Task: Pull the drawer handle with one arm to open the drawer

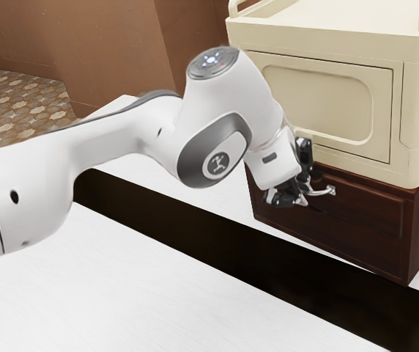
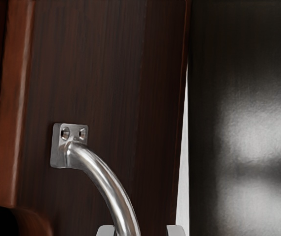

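The gripper (image 1: pixel 307 188) is at the dark wooden drawer (image 1: pixel 367 218), its two fingers apart on either side of the curved metal handle (image 1: pixel 327 191). In the wrist view the handle (image 2: pixel 108 179) arcs from a screwed mount on the drawer front (image 2: pixel 106 64) down between the tips of the open gripper (image 2: pixel 141 230). It lies close to one fingertip, with a gap to the other. The handle's other end is hidden there. The drawer front looks flush with its cabinet in the exterior view.
A cream cabinet (image 1: pixel 374 165) with a raised rim sits on top of the wooden unit. A black strip (image 1: pixel 217 229) crosses the white surface (image 1: pixel 143 286) in front of the drawer. Brown walls (image 1: pixel 114 51) stand behind the arm.
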